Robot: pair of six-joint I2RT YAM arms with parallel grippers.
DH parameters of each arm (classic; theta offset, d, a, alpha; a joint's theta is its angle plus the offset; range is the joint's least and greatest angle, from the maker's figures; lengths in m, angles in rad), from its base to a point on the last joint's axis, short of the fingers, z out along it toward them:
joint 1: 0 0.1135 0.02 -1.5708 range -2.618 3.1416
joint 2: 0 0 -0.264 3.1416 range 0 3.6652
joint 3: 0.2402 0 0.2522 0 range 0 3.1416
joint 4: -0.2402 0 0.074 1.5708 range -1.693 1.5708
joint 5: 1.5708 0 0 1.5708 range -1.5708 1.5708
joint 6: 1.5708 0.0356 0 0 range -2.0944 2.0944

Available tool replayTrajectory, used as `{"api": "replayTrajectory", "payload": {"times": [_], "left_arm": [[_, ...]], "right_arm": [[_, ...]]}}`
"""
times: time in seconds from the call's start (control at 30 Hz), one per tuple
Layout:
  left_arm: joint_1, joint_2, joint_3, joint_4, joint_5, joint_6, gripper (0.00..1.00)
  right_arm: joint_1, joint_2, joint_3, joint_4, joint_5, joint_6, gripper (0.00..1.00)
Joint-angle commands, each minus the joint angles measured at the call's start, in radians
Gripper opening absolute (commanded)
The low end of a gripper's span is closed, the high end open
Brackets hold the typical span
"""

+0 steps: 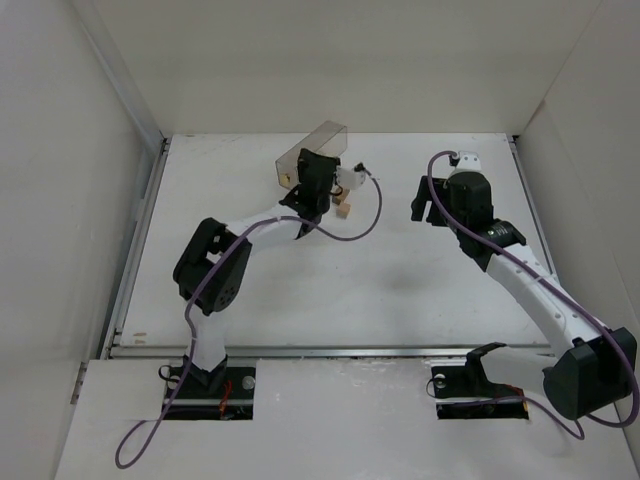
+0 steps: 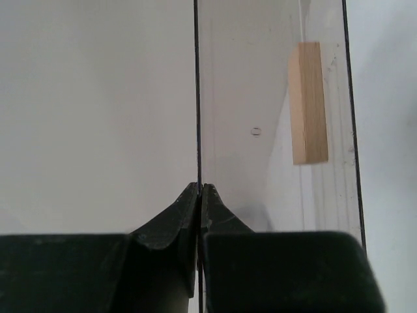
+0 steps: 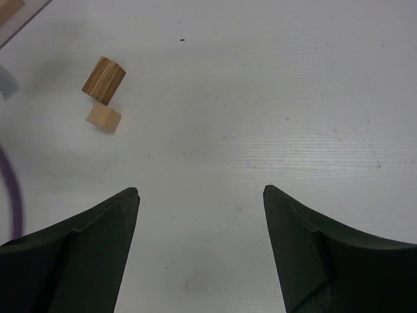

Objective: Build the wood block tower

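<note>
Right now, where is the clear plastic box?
In the top view the clear plastic box sits at the table's far side, left of centre, with the left claw pinching its wall. Small wood blocks lie just in front of its right end.

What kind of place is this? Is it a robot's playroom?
Probably a robot test bench in a lab: two white-and-black robot arms mounted at a plain white table, white panels walling it in, and small tan wooden blocks to stack.

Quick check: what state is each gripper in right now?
Left gripper: closed, pinching a wall of the clear plastic rectangular box.
Right gripper: open, holding nothing.
</note>
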Motion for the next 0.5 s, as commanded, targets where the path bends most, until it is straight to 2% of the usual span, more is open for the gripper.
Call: {"api": "replayTrajectory", "payload": {"times": [0.0,0.17,0.23,0.3,0.4,0.43,0.47], "left_arm": [[-0.006,-0.113,0.144,-0.486,0.031,-0.431,0.00],[0.014,-0.122,0.166,-0.622,0.121,-0.584,0.00],[0.014,-0.122,0.139,-0.589,0.087,-0.589,0.00],[-0.007,-0.122,0.079,-0.491,-0.022,-0.522,0.00],[-0.030,-0.133,-0.047,-0.233,-0.139,-0.323,0.00],[-0.030,-0.133,-0.090,0.003,-0.165,-0.237,0.00],[-0.043,-0.133,-0.187,0.148,-0.180,-0.024,0.00]], "right_arm": [[-0.005,-0.030,0.003,0.034,-0.006,0.008,0.83],[-0.005,-0.030,0.003,0.034,-0.015,0.008,0.83],[-0.005,-0.030,0.003,0.034,-0.015,0.008,0.83],[-0.005,-0.030,0.003,0.034,-0.015,0.008,0.83],[-0.005,-0.030,0.012,0.034,-0.015,0.008,0.83],[-0.005,-0.030,0.012,0.034,-0.015,0.008,0.83],[-0.005,-0.030,0.012,0.034,-0.015,0.008,0.83]]}}
